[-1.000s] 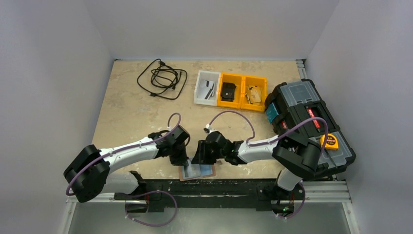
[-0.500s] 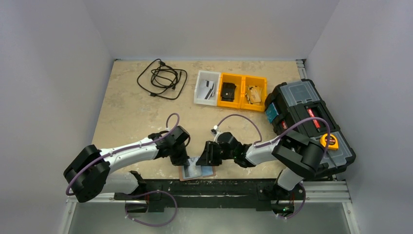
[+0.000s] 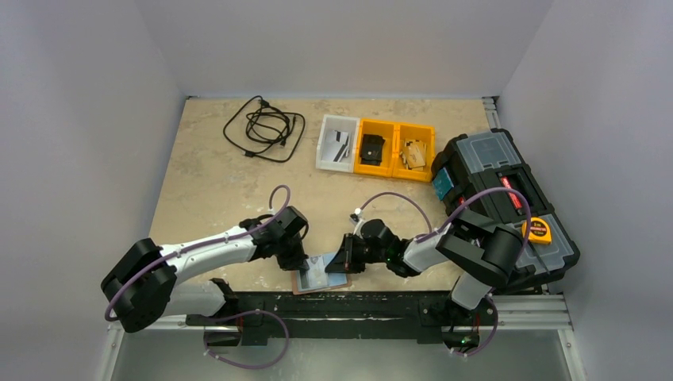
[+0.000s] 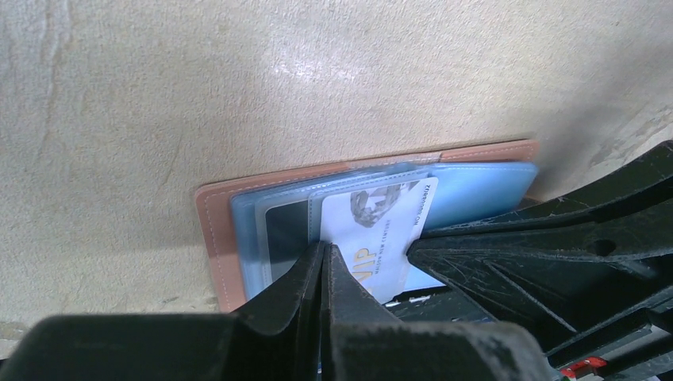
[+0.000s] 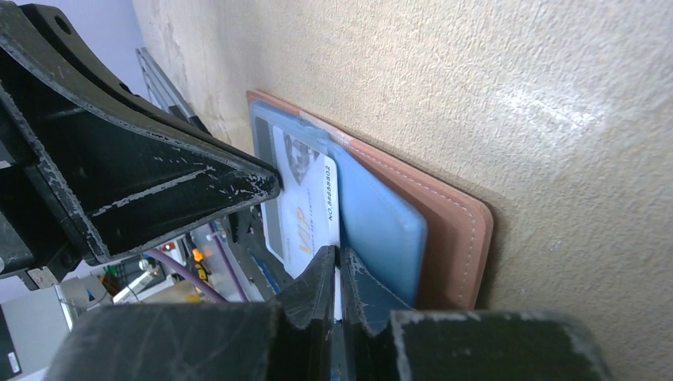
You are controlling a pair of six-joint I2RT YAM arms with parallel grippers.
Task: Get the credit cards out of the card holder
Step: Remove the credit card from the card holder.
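The reddish-brown card holder (image 3: 300, 284) lies open at the table's near edge, its pink rim (image 4: 216, 238) framing light blue inner leaves (image 5: 381, 222). A pale grey-silver credit card (image 4: 381, 230) marked VIP sticks out of a sleeve. My right gripper (image 5: 340, 262) is shut on this card's (image 5: 305, 214) edge, a thin white strip showing between the jaws. My left gripper (image 4: 325, 252) is shut with a thin sleeve edge between its fingers, its tips resting on the holder's left sleeves. In the top view the left gripper (image 3: 304, 262) and the right gripper (image 3: 344, 262) meet over the holder.
A black cable (image 3: 264, 127) lies coiled at the back left. A white tray (image 3: 336, 143) and yellow trays (image 3: 394, 148) sit at the back. A black toolbox (image 3: 500, 198) with a yellow tape measure (image 3: 541, 230) fills the right side. The table's near edge runs right beside the holder.
My right gripper has moved a little across the holder and closed on the VIP card's edge. The left gripper has stayed shut on the holder.
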